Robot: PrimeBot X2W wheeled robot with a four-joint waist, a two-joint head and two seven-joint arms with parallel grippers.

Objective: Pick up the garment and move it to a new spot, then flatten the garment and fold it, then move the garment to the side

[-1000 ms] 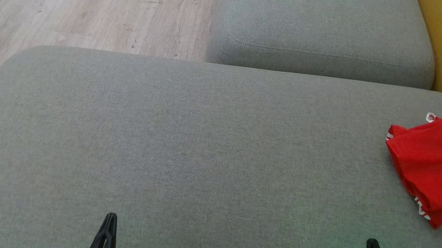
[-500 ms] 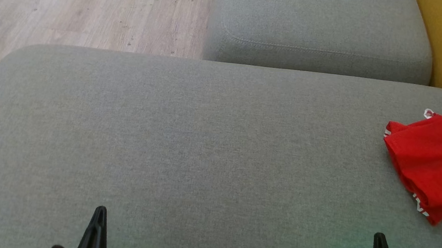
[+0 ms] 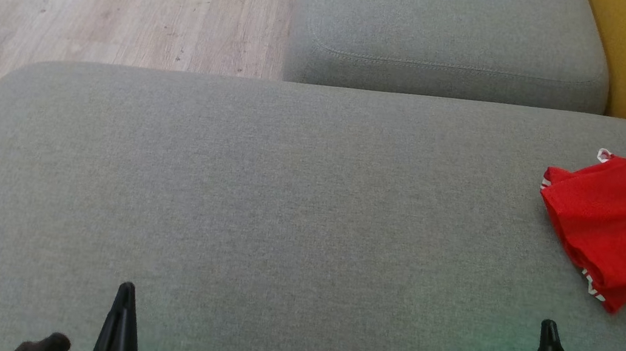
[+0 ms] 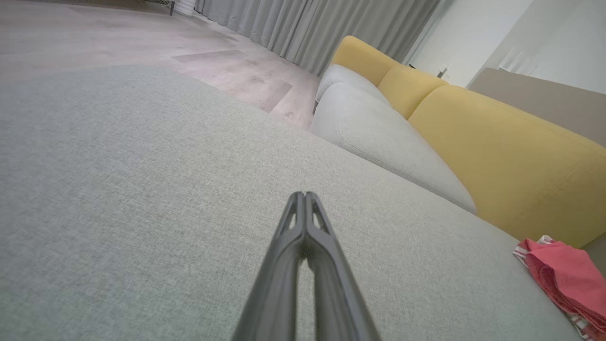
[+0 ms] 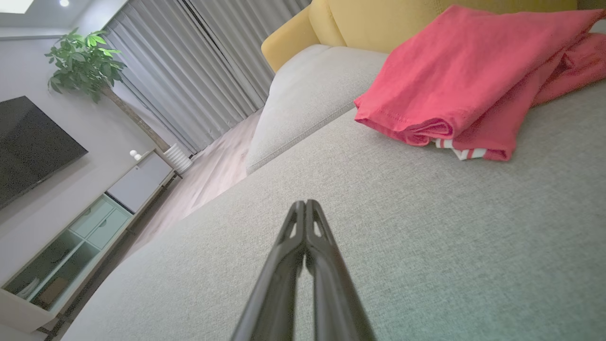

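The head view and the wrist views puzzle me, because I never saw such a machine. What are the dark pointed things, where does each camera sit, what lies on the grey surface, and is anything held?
This is a wheeled robot with two arms. The head view comes from a camera on its head, looking down at a grey sofa seat. The dark points at the bottom are its left hand and right hand, each with two long fingers. Each wrist view comes from a camera on that wrist, looking along the fingers. A folded red garment lies on the seat's right side, beyond the right hand. Both hands are shut and hold nothing.
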